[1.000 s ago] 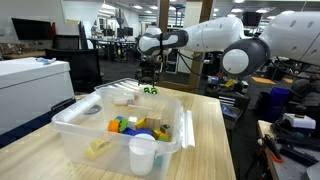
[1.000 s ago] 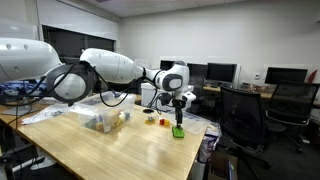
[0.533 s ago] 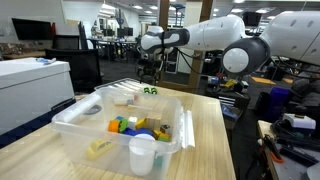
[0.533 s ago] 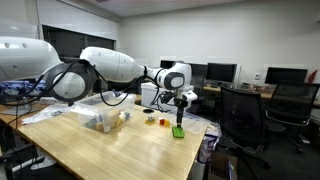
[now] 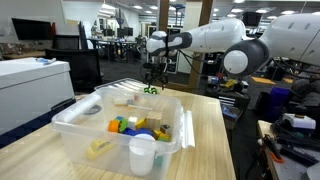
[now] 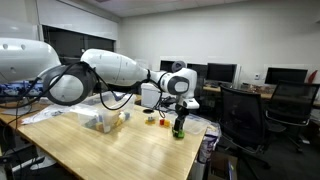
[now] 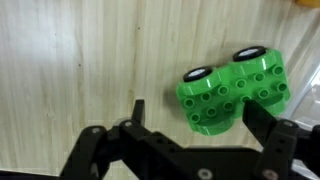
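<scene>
In the wrist view we see the gripper (image 7: 193, 110) spread wide and holding nothing. It hangs over a green wheeled block (image 7: 235, 88) on the wooden table (image 7: 80, 60), and its right finger crosses the block's edge. Only this view shows the studs. In an exterior view the green wheeled block (image 5: 150, 90) is a small speck at the table's far end, beyond the clear bin (image 5: 70, 118) of toys.
</scene>
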### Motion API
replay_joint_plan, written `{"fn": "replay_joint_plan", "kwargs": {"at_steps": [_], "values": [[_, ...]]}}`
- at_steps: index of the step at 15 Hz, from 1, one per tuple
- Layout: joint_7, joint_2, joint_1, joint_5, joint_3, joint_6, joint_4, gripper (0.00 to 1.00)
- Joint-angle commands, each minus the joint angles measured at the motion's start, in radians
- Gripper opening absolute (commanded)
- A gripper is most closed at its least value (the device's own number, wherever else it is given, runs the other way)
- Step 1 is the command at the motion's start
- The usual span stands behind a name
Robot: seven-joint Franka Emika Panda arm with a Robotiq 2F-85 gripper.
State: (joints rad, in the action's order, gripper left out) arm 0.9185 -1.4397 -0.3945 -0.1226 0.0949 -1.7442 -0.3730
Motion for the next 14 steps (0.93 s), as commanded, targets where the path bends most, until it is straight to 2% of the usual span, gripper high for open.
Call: {"fn": "replay_joint_plan", "kwargs": {"at_steps": [1, 3, 4, 6, 10, 14], "values": [[-0.008, 0.000, -0.004, 0.008, -0.012, 0.020, 0.002, 1.00], [-0.081, 0.015, -0.008, 0.003, -0.028, 0.032, -0.005, 1.00], [-0.202, 0.044, -0.021, 0.003, -0.041, 0.048, -0.017, 1.00], [-0.337, 0.073, -0.034, 0.008, -0.041, 0.082, -0.014, 1.00], [-0.625, 0.147, -0.052, 0.047, -0.014, 0.231, -0.022, 1.00], [-0.835, 0.166, -0.036, 0.114, 0.009, 0.320, -0.018, 1.00]]}}
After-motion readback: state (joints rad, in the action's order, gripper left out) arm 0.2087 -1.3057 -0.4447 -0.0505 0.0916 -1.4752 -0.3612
